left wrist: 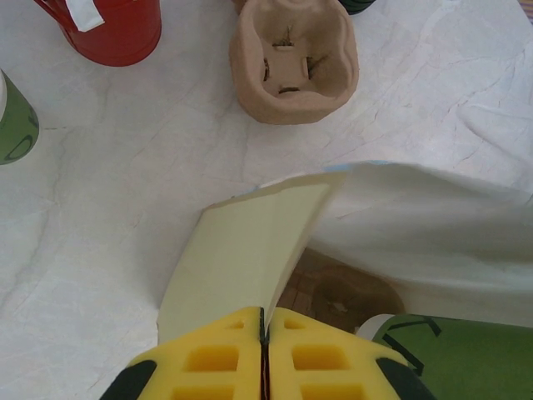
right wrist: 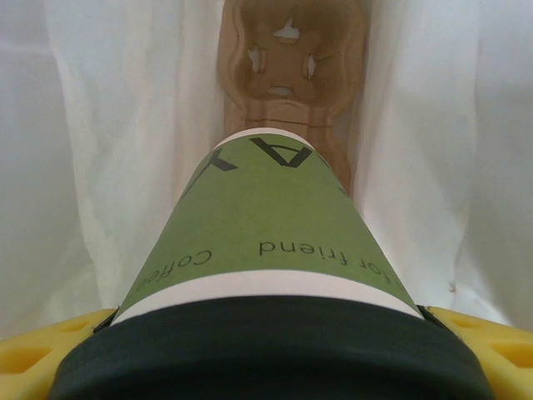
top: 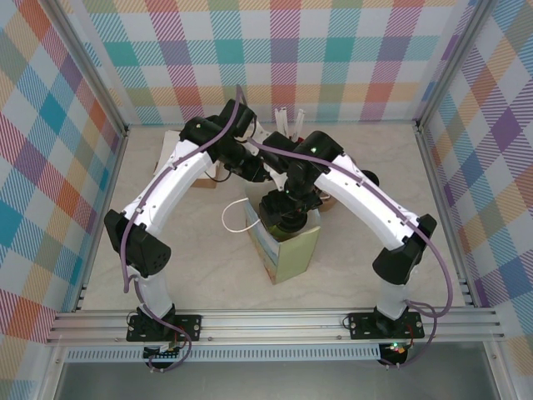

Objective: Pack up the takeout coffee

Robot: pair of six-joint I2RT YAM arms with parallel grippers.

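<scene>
The takeout coffee (right wrist: 266, 225) is a paper cup with a green band and a black lid. My right gripper (right wrist: 266, 358) is shut on it just under the lid, a yellow fingertip (right wrist: 491, 342) showing on each side. The cup hangs upright inside the white-lined paper bag (top: 287, 250), above a brown pulp cup carrier (right wrist: 287, 58) lying on the bag's floor. In the left wrist view my left gripper (left wrist: 266, 333) is shut on the bag's cream top edge (left wrist: 250, 250), holding the mouth open. The cup's green side (left wrist: 466, 350) shows at the lower right there.
A second pulp carrier (left wrist: 296, 62) sits on the table beyond the bag. A red cup (left wrist: 117, 29) stands at the far left, and another green cup (left wrist: 12, 125) is at the left edge. Both arms meet above the bag (top: 283, 208). Checked walls enclose the table.
</scene>
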